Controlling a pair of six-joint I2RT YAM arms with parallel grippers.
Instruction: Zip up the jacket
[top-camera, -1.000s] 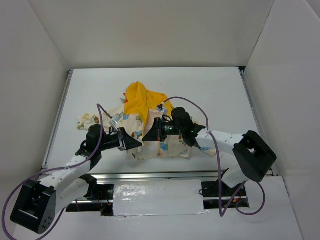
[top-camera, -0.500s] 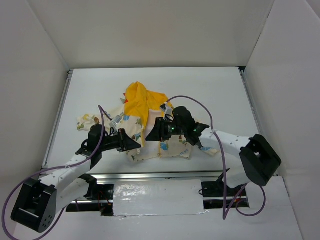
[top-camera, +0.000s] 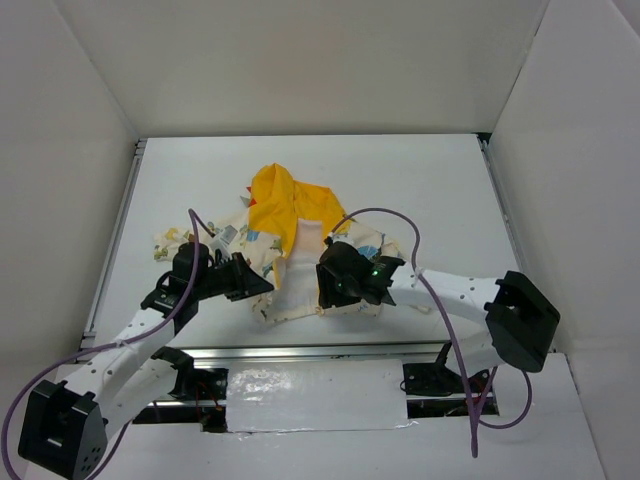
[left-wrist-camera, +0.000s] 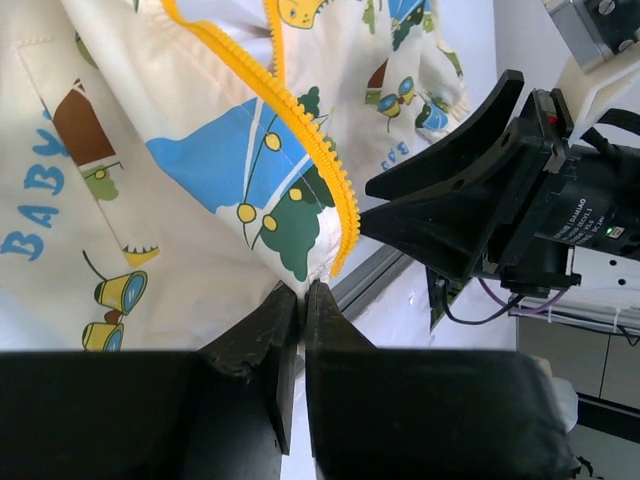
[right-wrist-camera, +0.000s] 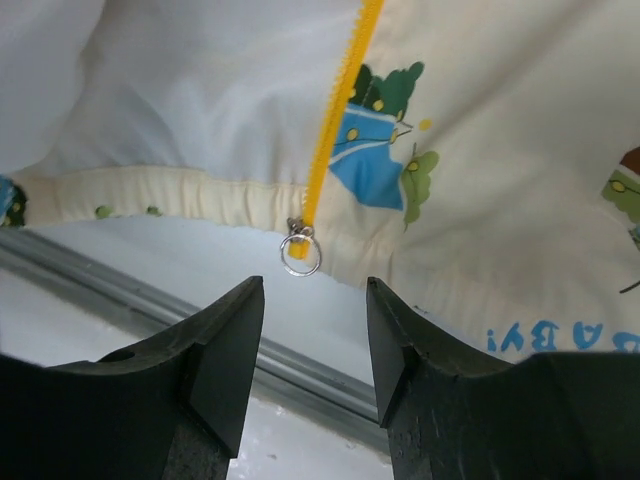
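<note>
The jacket (top-camera: 300, 262) lies in the middle of the table, yellow hood (top-camera: 283, 198) at the far end and its front parted, showing white lining. My left gripper (top-camera: 266, 288) is shut on the jacket's bottom hem (left-wrist-camera: 300, 270), right where the yellow zipper edge (left-wrist-camera: 310, 150) ends. My right gripper (top-camera: 322, 287) is open at the hem of the other front panel. Its fingertips (right-wrist-camera: 250, 290) stand just short of the metal ring of the zipper pull (right-wrist-camera: 300, 256), which hangs at the bottom of that panel's zipper tape (right-wrist-camera: 340, 90); nothing is between the jaws.
A metal rail (top-camera: 300, 349) runs along the table's near edge, just below both grippers. Another rail (top-camera: 118, 235) lines the left side. White walls enclose the table on three sides. Purple cables (top-camera: 400, 225) loop over both arms.
My right gripper has opened, letting go of the zipper, and moved right and down to the other front panel. The jacket's front has parted, showing lining. My left gripper keeps its grip, shifted slightly left.
</note>
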